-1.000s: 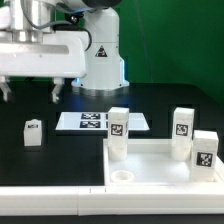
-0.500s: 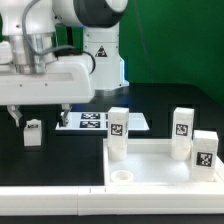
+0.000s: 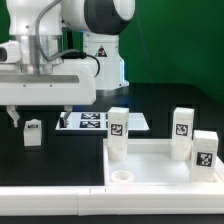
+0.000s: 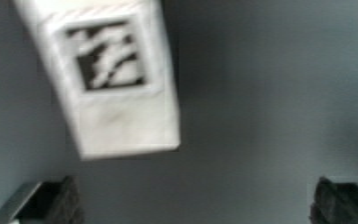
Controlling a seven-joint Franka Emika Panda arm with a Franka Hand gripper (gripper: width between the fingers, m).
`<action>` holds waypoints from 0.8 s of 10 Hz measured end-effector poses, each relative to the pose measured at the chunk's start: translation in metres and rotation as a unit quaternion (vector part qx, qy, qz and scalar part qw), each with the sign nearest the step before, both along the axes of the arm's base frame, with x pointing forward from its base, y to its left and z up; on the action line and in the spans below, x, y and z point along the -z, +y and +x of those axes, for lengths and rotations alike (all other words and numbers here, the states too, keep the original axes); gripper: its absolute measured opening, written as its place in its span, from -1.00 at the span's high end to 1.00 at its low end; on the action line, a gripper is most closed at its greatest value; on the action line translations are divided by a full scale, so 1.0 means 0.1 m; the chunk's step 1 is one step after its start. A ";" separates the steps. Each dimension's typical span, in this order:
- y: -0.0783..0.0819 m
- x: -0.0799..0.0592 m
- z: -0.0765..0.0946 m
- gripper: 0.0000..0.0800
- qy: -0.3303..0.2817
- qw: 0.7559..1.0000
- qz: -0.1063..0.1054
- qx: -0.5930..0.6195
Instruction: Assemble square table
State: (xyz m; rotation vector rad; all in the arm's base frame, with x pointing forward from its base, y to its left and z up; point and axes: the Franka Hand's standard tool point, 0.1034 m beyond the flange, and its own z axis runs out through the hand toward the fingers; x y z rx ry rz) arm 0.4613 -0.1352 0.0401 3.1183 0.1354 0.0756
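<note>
Exterior view: black table [image 3: 60, 165] with a white rail [image 3: 50, 198] along its near edge; the square table top [image 3: 160, 165], a white tray with raised walls, lies flat at the exterior view's right, its sides roughly square to the table edge; three tagged legs stand upright on it, one at the far left corner [image 3: 118, 133], one at the far right [image 3: 182, 130], one at the right edge [image 3: 205, 153]; a round empty socket [image 3: 122, 176] shows at the near left corner; a fourth leg [image 3: 33, 133] lies alone on the table at the exterior view's left, well apart from the top, with bare black surface around it; the marker board [image 3: 92, 122] lies flat between them, farther back; the gripper [image 3: 40, 112] hangs just above that loose leg, jaws spread wide and holding nothing.

Wrist view: the loose leg [image 4: 114, 75] lies with its long axis tilted across the picture, tag face up; both dark fingertips [image 4: 43, 200] sit apart from it, with clear table on either side.
</note>
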 end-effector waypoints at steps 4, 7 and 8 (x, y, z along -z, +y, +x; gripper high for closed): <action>-0.03 0.01 -0.03 -0.62 0.002 1.000 0.000 0.008; -0.10 0.01 0.11 -0.62 0.053 0.998 0.025 -0.005; -0.03 0.00 0.09 -0.62 0.102 0.994 0.025 0.003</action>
